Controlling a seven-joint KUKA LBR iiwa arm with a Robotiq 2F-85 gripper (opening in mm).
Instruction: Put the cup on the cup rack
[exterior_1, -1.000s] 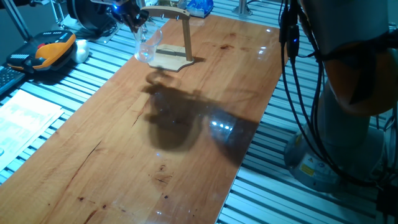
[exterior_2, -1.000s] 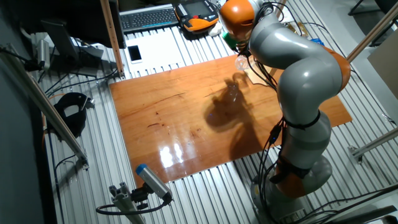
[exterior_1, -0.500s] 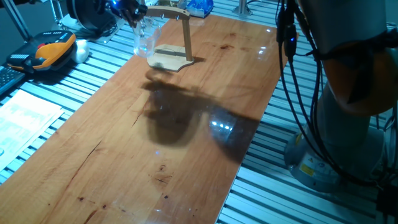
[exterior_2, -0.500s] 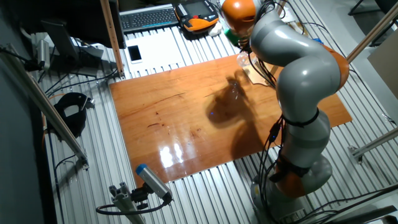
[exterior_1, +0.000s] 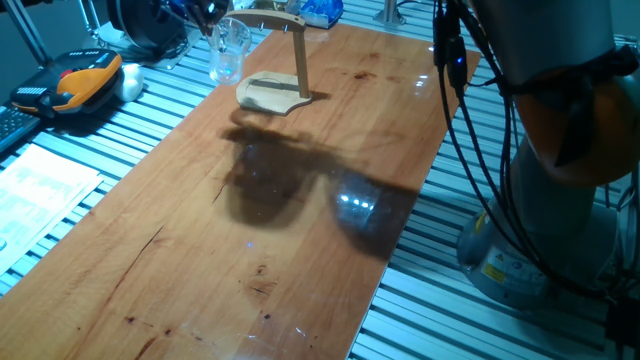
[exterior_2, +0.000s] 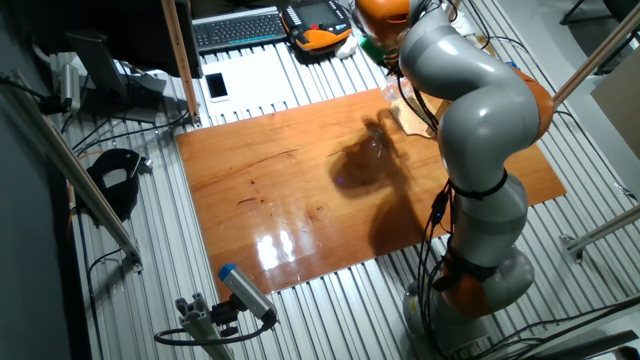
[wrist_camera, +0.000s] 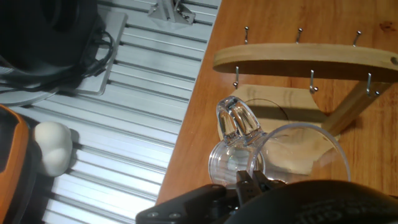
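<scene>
The gripper (wrist_camera: 249, 182) holds the glass cup (wrist_camera: 239, 155) by its rim at the bottom of the hand view, so move slowly and slip its handle (wrist_camera: 237, 119) onto a hook (wrist_camera: 236, 78) of the cup rack (wrist_camera: 305, 61) above.

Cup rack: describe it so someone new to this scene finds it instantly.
On the wooden table, look to the far end, beside the held cup. The cup rack is pale wood: wavy flat base, thin post, curved top arm with small metal hooks.

The grey-and-orange arm (exterior_2: 470, 110) rises from its base, bends at the elbow and reaches out over the far edge of the counter (exterior_2: 290, 190). Its hand (wrist_camera: 249, 183) is clamped on the cup (wrist_camera: 239, 152), lifted off the counter.
</scene>
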